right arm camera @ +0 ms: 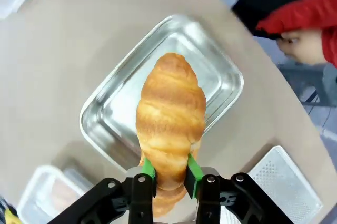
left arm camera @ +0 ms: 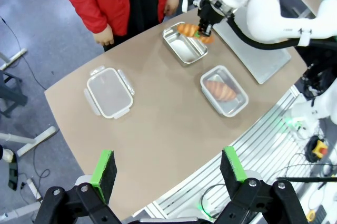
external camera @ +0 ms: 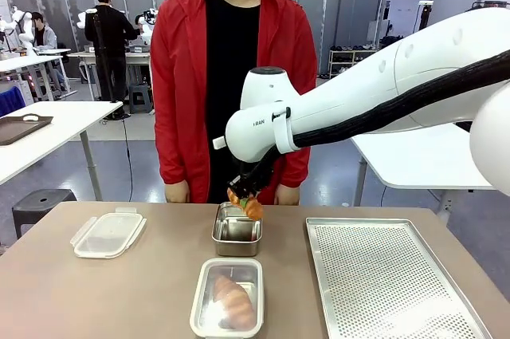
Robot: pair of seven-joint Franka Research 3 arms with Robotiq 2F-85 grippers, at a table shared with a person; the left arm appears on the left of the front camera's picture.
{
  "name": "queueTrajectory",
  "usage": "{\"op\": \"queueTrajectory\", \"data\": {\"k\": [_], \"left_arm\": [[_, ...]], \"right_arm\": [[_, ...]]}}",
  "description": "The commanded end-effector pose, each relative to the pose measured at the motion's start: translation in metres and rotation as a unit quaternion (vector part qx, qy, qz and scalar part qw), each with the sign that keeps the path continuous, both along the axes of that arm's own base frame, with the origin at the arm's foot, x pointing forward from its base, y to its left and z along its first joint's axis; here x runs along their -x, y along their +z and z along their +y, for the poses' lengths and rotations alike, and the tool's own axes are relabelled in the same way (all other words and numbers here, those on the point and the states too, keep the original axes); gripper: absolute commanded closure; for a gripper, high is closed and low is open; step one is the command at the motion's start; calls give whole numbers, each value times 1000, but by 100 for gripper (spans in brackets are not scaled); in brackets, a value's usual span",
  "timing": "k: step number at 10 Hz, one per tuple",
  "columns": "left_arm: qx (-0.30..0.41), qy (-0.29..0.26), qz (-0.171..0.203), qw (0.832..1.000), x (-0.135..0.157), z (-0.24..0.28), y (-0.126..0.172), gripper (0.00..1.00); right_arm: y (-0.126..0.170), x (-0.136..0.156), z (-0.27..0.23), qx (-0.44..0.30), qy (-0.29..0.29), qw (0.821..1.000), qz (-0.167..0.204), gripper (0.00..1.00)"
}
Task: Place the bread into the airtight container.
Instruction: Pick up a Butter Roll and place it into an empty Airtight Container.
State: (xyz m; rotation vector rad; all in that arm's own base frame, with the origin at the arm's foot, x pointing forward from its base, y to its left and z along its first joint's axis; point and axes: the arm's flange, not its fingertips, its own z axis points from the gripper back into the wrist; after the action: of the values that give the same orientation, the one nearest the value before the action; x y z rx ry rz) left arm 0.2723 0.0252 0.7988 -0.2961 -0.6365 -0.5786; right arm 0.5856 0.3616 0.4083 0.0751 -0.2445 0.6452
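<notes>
My right gripper is shut on a golden croissant-shaped bread, holding it around its middle just above the open metal airtight container at the table's far middle. In the right wrist view the bread hangs over the container's empty bottom, pinched between the green pads. The left wrist view looks down from high over the near edge at the bread, the container and my right gripper. My left gripper stands open with nothing in it.
A second container with another bread inside sits near the front edge. A clear clip lid lies at the left. A perforated metal tray covers the right side. A person in a red jacket stands at the far edge, hands hanging down.
</notes>
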Motion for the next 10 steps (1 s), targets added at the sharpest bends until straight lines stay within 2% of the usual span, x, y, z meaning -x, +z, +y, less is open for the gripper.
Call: {"op": "queueTrajectory", "data": {"k": [1,5,6,7,8,9,10], "left_arm": [[0,-9,-6,1000,0,0,1,0],[0,-9,-6,1000,0,0,1,0],[0,-9,-6,1000,0,0,1,0],[0,-9,-6,1000,0,0,1,0],[0,-9,-6,1000,0,0,1,0],[0,-9,-6,1000,0,0,1,0],[0,-9,-6,1000,0,0,1,0]], "right_arm": [[-17,-11,7,-23,-77,997,-19,77],[-47,-17,20,-41,-80,996,27,77],[-55,-16,24,-40,-77,996,37,70],[-58,-13,25,-37,-81,995,50,40],[-57,-12,25,-35,-82,995,47,33],[-59,-9,26,-35,-85,994,55,4],[-60,-7,26,-29,-85,994,60,0]]}}
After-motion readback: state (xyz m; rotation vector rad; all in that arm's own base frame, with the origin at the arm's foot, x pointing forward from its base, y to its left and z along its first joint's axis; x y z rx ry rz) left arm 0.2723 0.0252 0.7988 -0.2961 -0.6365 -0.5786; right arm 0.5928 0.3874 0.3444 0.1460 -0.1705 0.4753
